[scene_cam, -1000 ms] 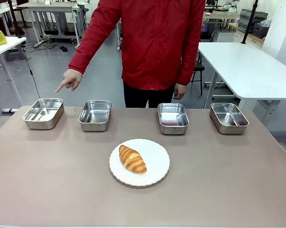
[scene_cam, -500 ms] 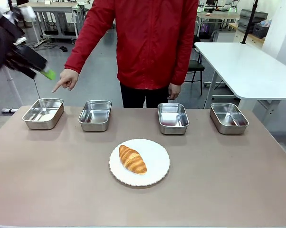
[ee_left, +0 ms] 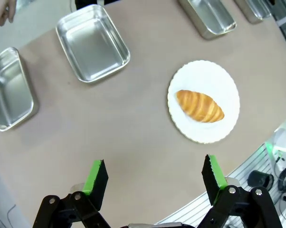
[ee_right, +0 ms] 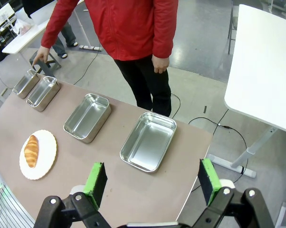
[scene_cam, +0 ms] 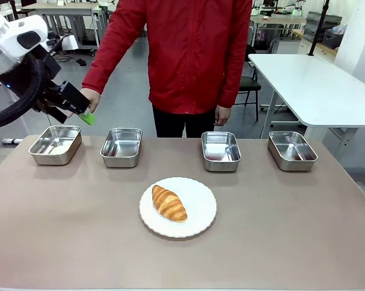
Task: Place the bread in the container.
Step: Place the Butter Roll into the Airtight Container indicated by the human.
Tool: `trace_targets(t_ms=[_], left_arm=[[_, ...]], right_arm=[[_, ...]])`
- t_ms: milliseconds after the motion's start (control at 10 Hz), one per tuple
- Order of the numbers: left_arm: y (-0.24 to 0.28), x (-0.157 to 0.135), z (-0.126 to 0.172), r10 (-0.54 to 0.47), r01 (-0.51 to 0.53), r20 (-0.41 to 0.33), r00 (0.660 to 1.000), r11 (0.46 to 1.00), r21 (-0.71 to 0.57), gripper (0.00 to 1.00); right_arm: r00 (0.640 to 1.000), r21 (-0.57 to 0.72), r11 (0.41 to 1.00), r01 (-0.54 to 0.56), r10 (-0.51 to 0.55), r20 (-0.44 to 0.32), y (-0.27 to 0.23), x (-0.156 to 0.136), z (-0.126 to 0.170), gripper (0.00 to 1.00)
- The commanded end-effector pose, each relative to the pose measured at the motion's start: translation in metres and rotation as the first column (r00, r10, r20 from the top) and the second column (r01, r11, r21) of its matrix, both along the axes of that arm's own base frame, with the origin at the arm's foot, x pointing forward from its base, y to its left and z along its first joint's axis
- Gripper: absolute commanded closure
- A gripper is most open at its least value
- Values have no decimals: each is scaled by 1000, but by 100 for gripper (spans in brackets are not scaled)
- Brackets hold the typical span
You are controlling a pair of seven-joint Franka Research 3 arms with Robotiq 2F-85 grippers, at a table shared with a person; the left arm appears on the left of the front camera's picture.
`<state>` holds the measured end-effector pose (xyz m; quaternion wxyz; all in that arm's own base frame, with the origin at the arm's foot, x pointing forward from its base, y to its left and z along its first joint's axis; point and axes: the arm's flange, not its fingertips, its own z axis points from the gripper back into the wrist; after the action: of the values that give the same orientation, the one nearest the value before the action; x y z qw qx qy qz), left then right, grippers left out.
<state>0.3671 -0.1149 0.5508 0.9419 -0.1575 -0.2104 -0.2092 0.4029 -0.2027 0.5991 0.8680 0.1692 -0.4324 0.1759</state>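
In a workshop, the croissant (scene_cam: pixel 169 203) is lying on the white plate (scene_cam: pixel 200 209) on a brown table (scene_cam: pixel 279 236); four steel pans (scene_cam: pixel 221 150) are sitting beyond the plate. The left gripper (ee_left: pixel 155 166) and right gripper (ee_right: pixel 151 166) are holding their jaws spread.

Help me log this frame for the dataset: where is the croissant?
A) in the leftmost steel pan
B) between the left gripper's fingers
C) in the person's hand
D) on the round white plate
D: the croissant lies on the white plate, while the left gripper hangs open and holds nothing.
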Motion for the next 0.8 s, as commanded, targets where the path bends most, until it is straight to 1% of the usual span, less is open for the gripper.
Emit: trace_targets(t_ms=[0,100,200,300,400,500,600,700], left_arm=[[-7,-2,-3,0,0,-9,1000,1000,1,0],[-34,0,-24,25,-21,-62,998,998,60,0],[-67,13,-48,62,-55,-101,993,996,69,0],[-94,29,-64,119,-109,-148,982,991,72,0],[-116,37,-81,200,-184,-172,965,977,104,0],[-142,44,-104,295,-272,-172,940,951,145,0],[-164,52,-129,355,-322,-227,907,931,170,0],[-184,56,-154,426,-379,-269,864,901,210,0]], right_arm=[[1000,4,1000,-2,2,7,1,0,1,0],[1000,4,1000,-2,2,7,1,0,1,0],[1000,4,1000,-2,2,7,1,0,1,0],[1000,4,1000,-2,2,7,1,0,1,0],[1000,4,1000,-2,2,7,1,0,1,0],[1000,4,1000,-2,2,7,1,0,1,0],[1000,4,1000,-2,2,7,1,0,1,0],[1000,4,1000,-2,2,7,1,0,1,0]])
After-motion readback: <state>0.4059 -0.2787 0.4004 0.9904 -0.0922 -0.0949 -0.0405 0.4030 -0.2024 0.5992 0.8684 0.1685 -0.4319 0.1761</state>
